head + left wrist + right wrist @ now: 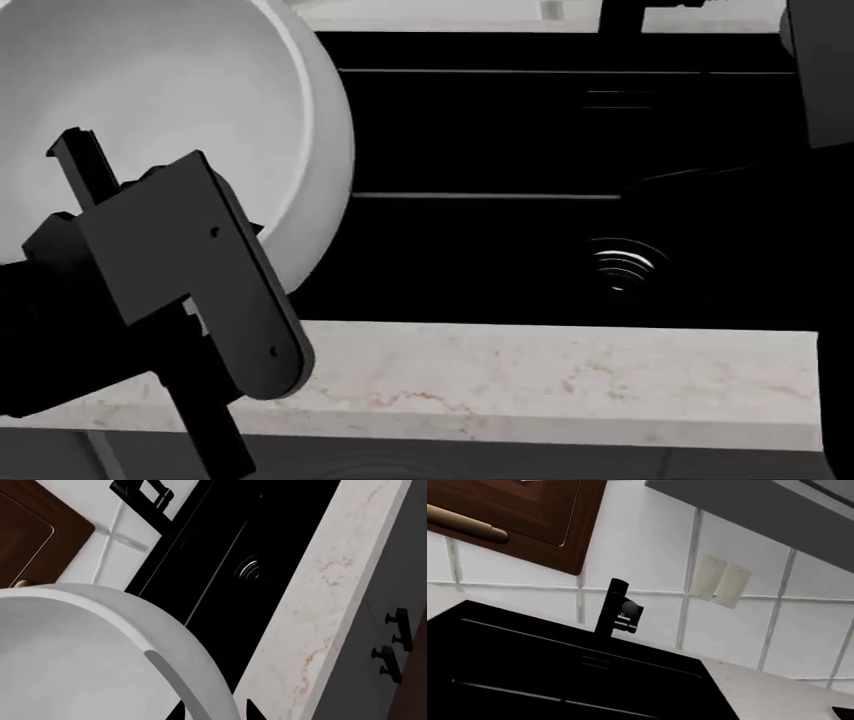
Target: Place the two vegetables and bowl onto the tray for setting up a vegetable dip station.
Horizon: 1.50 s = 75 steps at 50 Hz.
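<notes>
The large white bowl hangs tilted in the air at the upper left of the head view, its opening turned toward me. My left gripper is shut on the bowl, with the rim running between its two black fingertips. The dark left arm covers the bowl's lower part. Only a dark stretch of my right arm shows at the right edge, and its fingers cannot be made out against the black basin. The two vegetables and the tray are out of view.
A big black sink basin with a round drain lies below and right of the bowl. A marble counter strip runs along its front. A black faucet, white wall tiles and a brown cabinet stand behind.
</notes>
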{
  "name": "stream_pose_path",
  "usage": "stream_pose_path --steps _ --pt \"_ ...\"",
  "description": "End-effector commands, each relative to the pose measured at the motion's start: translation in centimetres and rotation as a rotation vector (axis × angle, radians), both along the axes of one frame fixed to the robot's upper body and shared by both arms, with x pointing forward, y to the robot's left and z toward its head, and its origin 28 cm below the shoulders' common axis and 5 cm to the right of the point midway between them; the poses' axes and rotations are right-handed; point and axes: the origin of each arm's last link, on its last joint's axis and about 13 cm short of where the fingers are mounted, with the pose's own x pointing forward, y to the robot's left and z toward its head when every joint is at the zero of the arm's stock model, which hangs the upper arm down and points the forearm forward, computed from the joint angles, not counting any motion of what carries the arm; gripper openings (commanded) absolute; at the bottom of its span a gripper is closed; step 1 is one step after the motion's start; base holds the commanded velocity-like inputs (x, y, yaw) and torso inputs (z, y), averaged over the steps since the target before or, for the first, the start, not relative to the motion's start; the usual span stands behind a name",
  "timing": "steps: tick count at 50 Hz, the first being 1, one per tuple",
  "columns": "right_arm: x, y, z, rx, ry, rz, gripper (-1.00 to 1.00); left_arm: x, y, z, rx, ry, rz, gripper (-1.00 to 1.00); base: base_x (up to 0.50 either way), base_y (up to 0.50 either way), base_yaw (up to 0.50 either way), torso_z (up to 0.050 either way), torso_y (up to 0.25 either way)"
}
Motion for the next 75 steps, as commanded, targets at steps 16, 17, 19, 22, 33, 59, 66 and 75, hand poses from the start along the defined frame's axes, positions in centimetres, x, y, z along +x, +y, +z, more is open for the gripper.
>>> stream_pose_path --steps 16,17,19,22,33,59,66,75 --pt "-0.8 -0.5 -0.4 0.005 -0.02 -0.027 1.0 -0.7 -0.4 0.3 -0.013 -0.014 0.004 -1.0 0.0 -0.5 0.0 0.0 0.001" --pt "-0.8 -0.5 -0.4 0.004 -0.02 -0.026 1.0 -0.6 -0.4 0.3 -0.013 -0.019 0.006 -1.0 0.0 -0.5 0.0 0.0 0.0" --pt "-0.7 -0.4 -0.4 0.002 -0.02 -0.027 1.0 -0.6 -0.4 0.4 -0.016 -0.026 0.009 -1.0 0.0 -0.5 0.0 0.0 0.005" --pt "-0.6 -0.4 -0.5 0.002 -0.018 -0.026 1.0 -0.6 -0.4 0.4 -0.017 -0.036 0.002 -1.0 0.0 -0.5 0.0 0.0 0.0" --pt "-0.6 -0.3 -0.3 0.004 -0.015 -0.029 1.0 -0.1 -0.6 -0.1 -0.019 -0.055 -0.021 -1.0 0.0 -0.5 0.0 0.0 0.0" --pt "-1.0 -0.4 -0.2 0.003 -0.022 -0.039 1.0 -0.1 -1.0 -0.4 -0.032 -0.053 -0.054 -1.0 0.0 -0.5 0.0 0.0 0.001" --pt "-1.1 -0.4 -0.3 0.006 -0.022 -0.039 1.0 0.0 -1.2 -0.7 -0.042 -0.083 -0.041 -1.0 0.0 -0.5 0.0 0.0 0.0" --pt "-1.0 -0.3 -0.2 0.004 -0.022 -0.038 1.0 0.1 -1.5 -1.2 -0.065 -0.058 -0.051 -1.0 0.0 -0.5 0.0 0.0 0.001"
